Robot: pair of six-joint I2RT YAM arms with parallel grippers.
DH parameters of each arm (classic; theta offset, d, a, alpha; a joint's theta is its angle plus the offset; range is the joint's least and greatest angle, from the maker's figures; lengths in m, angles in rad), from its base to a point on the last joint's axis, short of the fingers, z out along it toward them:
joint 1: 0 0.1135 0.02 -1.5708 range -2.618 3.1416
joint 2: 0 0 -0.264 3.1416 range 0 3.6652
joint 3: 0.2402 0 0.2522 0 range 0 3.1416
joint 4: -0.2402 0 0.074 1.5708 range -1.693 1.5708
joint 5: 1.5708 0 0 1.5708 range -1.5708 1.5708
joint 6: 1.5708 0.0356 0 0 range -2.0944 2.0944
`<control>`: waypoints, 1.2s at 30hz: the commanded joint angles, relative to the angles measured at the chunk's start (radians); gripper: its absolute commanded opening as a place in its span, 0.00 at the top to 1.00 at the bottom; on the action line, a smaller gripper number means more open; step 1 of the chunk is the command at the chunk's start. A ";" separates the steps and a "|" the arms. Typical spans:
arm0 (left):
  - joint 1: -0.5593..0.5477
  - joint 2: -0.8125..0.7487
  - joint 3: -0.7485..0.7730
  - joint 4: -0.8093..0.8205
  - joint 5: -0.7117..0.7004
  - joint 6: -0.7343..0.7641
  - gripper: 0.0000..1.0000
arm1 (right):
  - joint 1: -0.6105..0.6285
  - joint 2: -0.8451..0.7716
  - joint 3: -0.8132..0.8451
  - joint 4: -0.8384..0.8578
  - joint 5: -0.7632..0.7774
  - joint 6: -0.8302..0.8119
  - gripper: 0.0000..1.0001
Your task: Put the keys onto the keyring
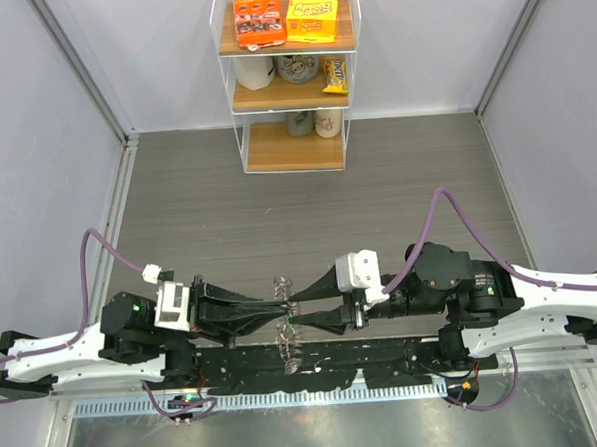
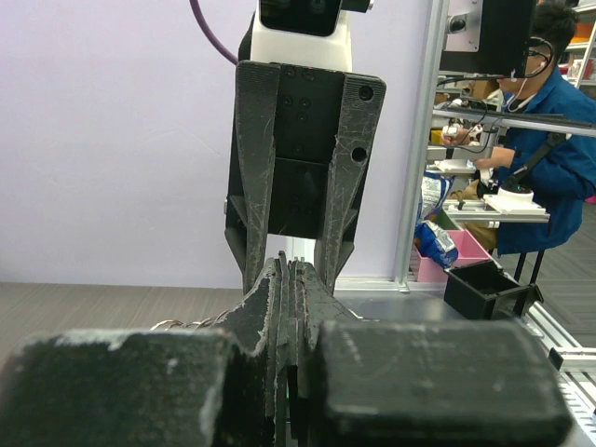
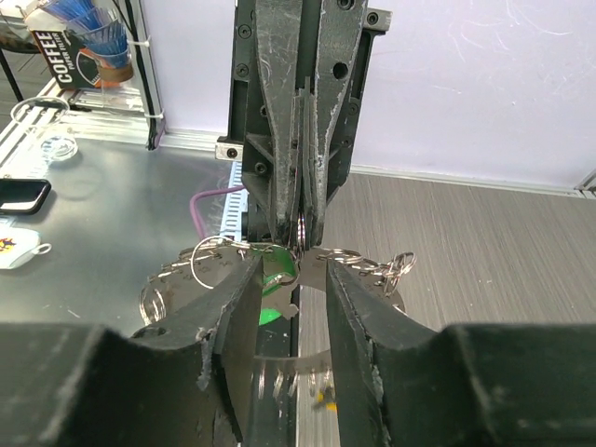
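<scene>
The keyring [image 1: 288,346] hangs upright between the two arms at the near middle of the table. My left gripper [image 1: 286,306] is shut on its top edge. In the right wrist view the left gripper [image 3: 300,228] pinches the ring [image 3: 372,265], with several small split rings fanned to both sides. The green-headed key [image 3: 276,279] sits at the ring just below that pinch. My right gripper [image 1: 309,308] faces the left one, its fingers [image 3: 340,279] apart on either side of the green key. In the left wrist view the left gripper [image 2: 293,279] is closed on thin metal. The black-headed key is out of view.
A clear shelf unit [image 1: 289,74] with snack packs and mugs stands at the far middle. A plain black strip runs along the near edge under the grippers. Grey walls close the left and right sides.
</scene>
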 commanded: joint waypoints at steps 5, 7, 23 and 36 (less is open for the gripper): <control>-0.003 -0.009 0.006 0.111 0.013 -0.011 1.00 | 0.006 0.002 0.043 0.067 -0.009 -0.014 0.68; -0.003 -0.009 0.006 0.112 0.013 -0.011 1.00 | 0.006 0.005 0.043 0.067 -0.009 -0.017 0.71; -0.003 -0.009 0.002 0.128 0.027 -0.010 1.00 | 0.007 0.036 0.060 0.058 -0.035 -0.031 0.95; -0.002 0.006 0.156 -0.249 0.064 -0.066 0.66 | 0.007 -0.006 0.115 -0.166 -0.003 0.044 0.94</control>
